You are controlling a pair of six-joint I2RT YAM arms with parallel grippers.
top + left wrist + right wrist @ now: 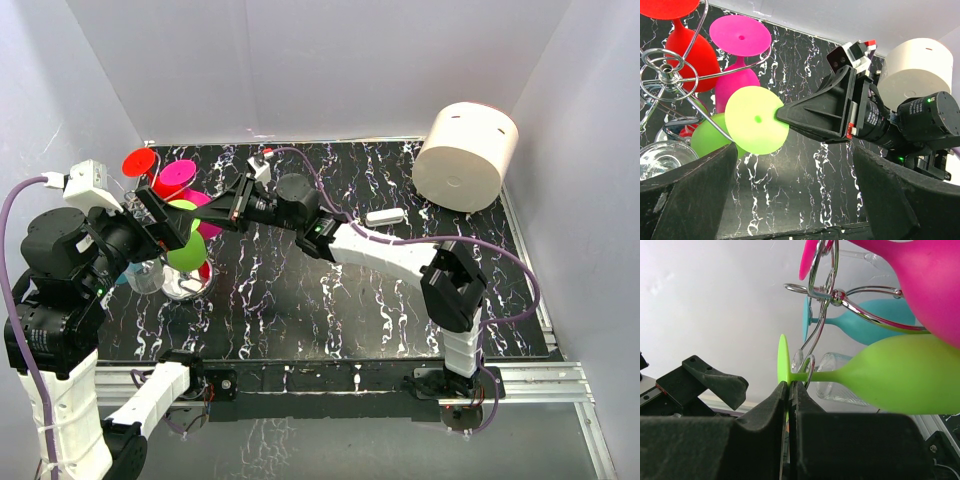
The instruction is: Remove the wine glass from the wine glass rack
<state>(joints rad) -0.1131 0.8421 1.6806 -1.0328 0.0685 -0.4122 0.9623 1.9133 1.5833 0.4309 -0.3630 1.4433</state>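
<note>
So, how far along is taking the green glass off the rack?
Done: the right gripper is shut on the foot of the green wine glass. In hand: the pull-out, as the stem hangs in a loop of the wine glass rack. Left: slide it free. The left gripper is open, empty.

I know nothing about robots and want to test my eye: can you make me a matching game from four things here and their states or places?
Things: 1 left gripper; 2 right gripper; 3 green glass; 4 cylinder.
States: A far right on the table; B hanging on the rack; C open, empty; D shut on a glass's foot.
Pairs: 1-C; 2-D; 3-B; 4-A.
</note>
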